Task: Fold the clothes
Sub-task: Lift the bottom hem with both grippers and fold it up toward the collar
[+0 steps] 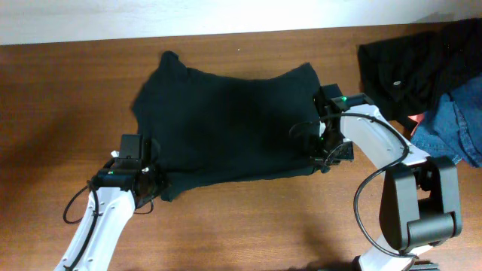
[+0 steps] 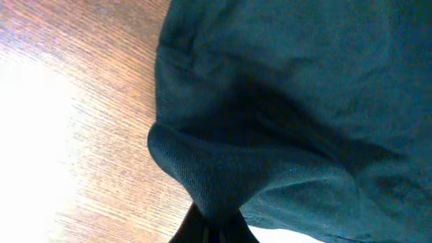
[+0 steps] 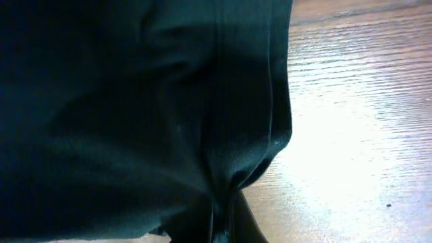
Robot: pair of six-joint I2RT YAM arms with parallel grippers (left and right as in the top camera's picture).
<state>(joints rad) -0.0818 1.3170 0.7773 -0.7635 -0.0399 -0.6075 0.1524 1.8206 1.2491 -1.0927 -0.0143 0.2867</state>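
— Clothes [image 1: 226,120] first. Where?
— Middle of the table [image 1: 45,90]. Spread out mostly flat, black, one short sleeve poking toward the far edge, near hem wavy. Biggest item on the wood.

— Anything else close to that size?
— Far right corner: black heap [image 1: 407,60] of some other garment, blue denim [image 1: 456,124] right against it on the near side. Both well apart from the spread fabric.

— Arms?
— Left arm [image 1: 98,218] in from the near-left. Right arm [image 1: 376,135] curving in from its base at the near-right. One at each end of the near hem.

— Left gripper [image 1: 154,183]?
— Closed. Clamped on the near-left corner of the fabric. From the wrist camera: cloth gathered into a tight bunch running straight down into the fingers [image 2: 192,235], no gap to see between them, wood grain off to the left.

— Right gripper [image 1: 316,156]?
— Closed as well. Pinching the right-hand edge, down near the hem. From the wrist camera: seam folds converging into the fingers [image 3: 244,223], bare brightly lit table to the right.

— Corners lifted or down on the wood?
— Cannot tell for sure. Slightly puckered at both pinch points, the cloth between raised in folds near the grippers.
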